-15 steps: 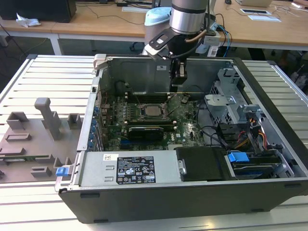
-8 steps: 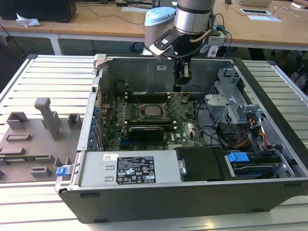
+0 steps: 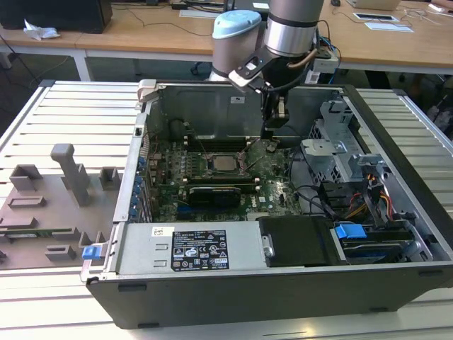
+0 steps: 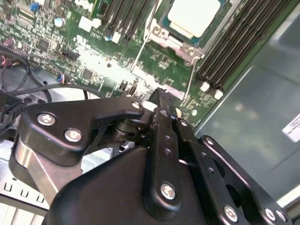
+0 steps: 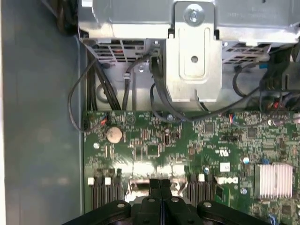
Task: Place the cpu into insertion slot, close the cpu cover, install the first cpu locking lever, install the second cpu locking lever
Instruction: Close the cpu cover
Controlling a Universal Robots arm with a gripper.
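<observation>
Jaws together on nothing, the gripper [image 4: 162, 97] hung above open motherboard [image 4: 93, 61]; just ahead the cpu [image 4: 194, 16] lay flat in the insertion slot [image 4: 187, 52].

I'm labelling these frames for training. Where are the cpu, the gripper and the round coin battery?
cpu [image 4: 194, 16]: second wrist view, centre of its pale metal top.
gripper [image 5: 159, 183]: first wrist view, where its shut fingertips meet.
coin battery [image 5: 114, 134]: first wrist view, middle of its round face.

Black rectangular printed label [image 3: 200, 256] on grey metal power-supply box [image 3: 138, 249], small white sticker [image 3: 162, 231] beside it, print illegible.
</observation>
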